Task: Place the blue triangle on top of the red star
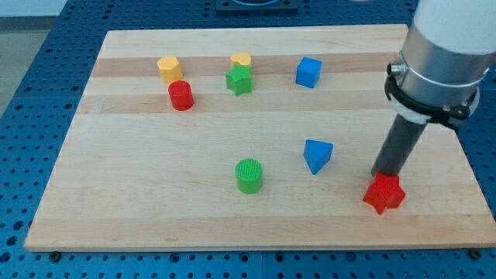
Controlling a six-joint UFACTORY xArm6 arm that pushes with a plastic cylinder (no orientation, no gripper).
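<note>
Toward the view's bottom right of the wooden surface (116, 209), my tip (380, 173) rests just behind the red star (384, 194), touching or almost touching its upper edge; I cannot tell which. This end effector is a bare rod with nothing to open or close, so it grasps nothing and can only push. The blue triangle (317, 155) lies to the view's left of my tip and slightly higher, near but clearly apart from the star. Its pointed end seems to aim down toward the view's bottom. As I judge it, I must get around to the triangle's far left side, then shove it rightward and a little downward toward the star. The green cylinder (249, 175) sits farther left, out of that line.
</note>
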